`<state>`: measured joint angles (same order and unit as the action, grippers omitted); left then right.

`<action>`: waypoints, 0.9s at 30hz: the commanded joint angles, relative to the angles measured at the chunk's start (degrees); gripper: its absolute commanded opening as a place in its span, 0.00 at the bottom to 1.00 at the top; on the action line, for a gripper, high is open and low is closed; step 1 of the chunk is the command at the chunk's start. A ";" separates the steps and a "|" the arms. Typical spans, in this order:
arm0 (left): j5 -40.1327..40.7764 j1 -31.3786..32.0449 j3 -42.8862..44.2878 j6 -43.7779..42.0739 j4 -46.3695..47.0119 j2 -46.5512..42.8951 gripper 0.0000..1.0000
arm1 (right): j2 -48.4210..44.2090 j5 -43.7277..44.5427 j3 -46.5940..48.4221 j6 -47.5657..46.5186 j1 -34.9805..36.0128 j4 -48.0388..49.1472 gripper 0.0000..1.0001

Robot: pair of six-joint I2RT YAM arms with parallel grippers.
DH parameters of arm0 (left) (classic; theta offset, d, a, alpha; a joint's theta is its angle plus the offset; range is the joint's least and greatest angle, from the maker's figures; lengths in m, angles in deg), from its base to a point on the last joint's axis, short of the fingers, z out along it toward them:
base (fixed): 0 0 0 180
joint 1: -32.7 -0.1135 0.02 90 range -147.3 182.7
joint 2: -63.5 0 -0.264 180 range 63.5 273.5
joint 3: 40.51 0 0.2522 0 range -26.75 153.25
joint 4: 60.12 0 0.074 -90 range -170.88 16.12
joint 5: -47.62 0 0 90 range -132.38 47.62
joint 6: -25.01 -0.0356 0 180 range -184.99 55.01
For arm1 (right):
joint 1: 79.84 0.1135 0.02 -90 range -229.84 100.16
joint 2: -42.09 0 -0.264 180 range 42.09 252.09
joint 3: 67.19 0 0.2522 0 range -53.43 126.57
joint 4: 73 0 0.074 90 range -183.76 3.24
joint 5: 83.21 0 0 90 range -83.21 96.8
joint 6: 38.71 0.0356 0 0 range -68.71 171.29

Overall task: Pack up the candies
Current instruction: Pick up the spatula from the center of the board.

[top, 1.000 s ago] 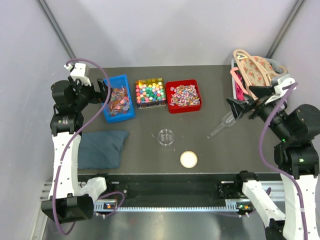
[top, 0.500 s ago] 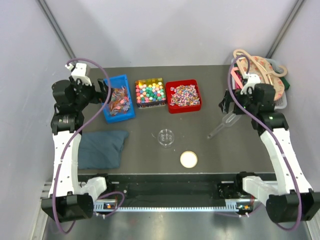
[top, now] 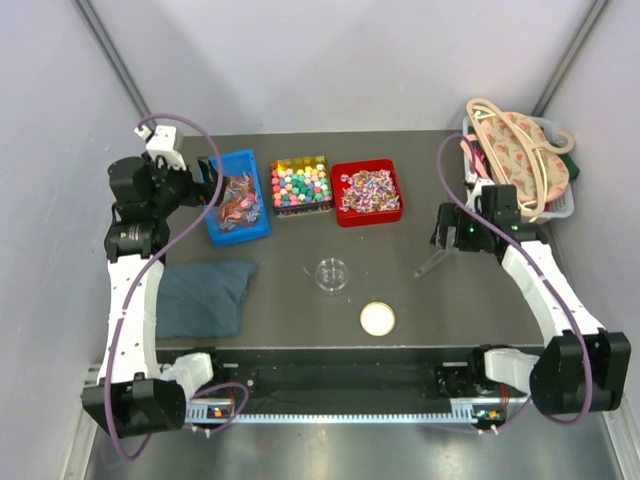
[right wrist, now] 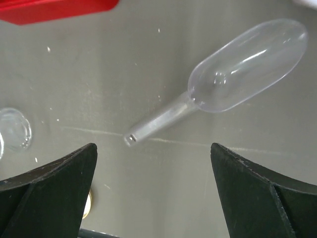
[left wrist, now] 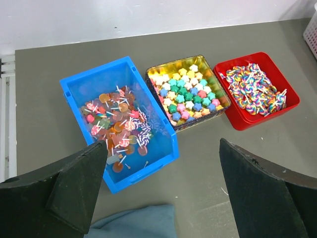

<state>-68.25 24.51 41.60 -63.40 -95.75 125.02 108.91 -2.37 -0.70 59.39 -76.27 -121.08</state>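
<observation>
The candies lie in three bins at the back: lollipop-like ones in a blue bin, multicoloured stars in a gold tray, and swirled twist-wraps in a red bin. My left gripper hangs open high by the blue bin's left edge, holding nothing. A clear plastic scoop lies on the table. My right gripper is open just above the scoop's handle end, not touching it.
A small clear round dish and a cream lid sit mid-table. A blue-grey cloth pouch lies at the near left. A white basket holding a patterned bag and hangers stands at the far right.
My right arm has swung in from the right edge and come down over the scoop. The left arm has barely moved.
</observation>
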 commanded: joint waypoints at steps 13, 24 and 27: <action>2.40 0.01 3.89 -1.15 3.14 3.70 0.99 | 8.40 -2.35 -2.46 1.13 -0.41 3.04 0.95; 3.02 0.01 3.80 -3.78 4.46 5.19 0.99 | 10.77 2.66 -4.30 2.36 3.10 5.67 0.92; 3.10 0.01 3.62 -4.13 4.73 5.19 0.99 | 11.74 3.72 -4.39 2.27 3.98 6.11 0.92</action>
<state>-65.38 24.51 43.64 -66.31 -94.77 130.46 119.25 -0.82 -4.77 60.99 -73.80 -117.46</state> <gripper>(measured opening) 0.987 0.917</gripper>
